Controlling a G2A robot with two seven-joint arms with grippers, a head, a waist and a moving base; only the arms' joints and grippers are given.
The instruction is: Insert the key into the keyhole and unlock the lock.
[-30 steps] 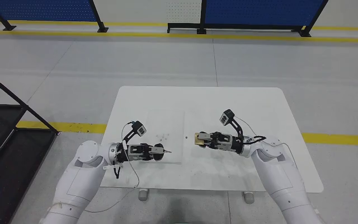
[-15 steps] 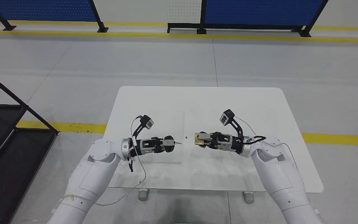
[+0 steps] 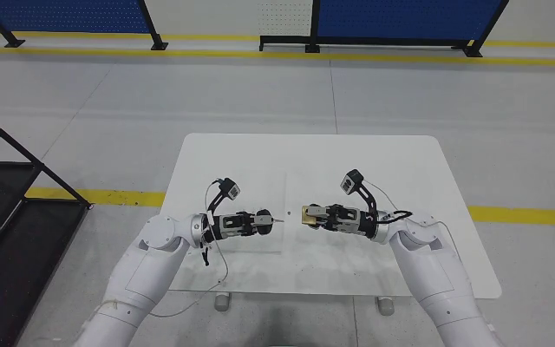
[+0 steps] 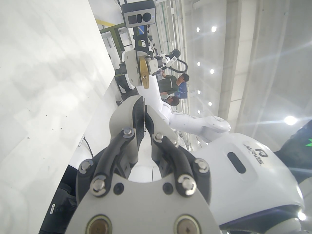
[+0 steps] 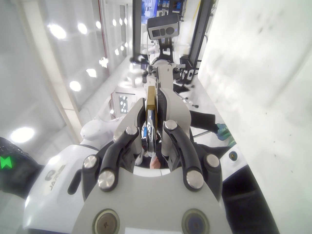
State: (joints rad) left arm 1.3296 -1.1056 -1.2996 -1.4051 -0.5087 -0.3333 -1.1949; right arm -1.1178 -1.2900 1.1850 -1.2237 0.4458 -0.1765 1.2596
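Above the white table (image 3: 390, 165) my two grippers face each other, a small gap apart. My right gripper (image 3: 317, 215) is shut on a brass padlock (image 3: 307, 214), whose keyhole end (image 4: 144, 76) points toward the left arm. In the right wrist view the padlock's brass body (image 5: 151, 96) sits between the fingers and its silver shackle (image 5: 150, 125) runs back toward the palm. My left gripper (image 3: 264, 221) is shut on a thin key (image 3: 274, 221), tip aimed at the padlock. The key shows as a thin edge (image 4: 145, 114) between the left pads, roughly in line with the padlock (image 4: 143, 73).
The tabletop around the grippers is bare, with small dark specks (image 3: 253, 209) near the middle. Its front edge (image 3: 286, 293) lies close below both arms. A black rack (image 3: 26, 199) stands off the table's left side.
My left arm has moved to the right, bringing the key closer to the padlock, and has since held nearly still. The right arm has not moved.
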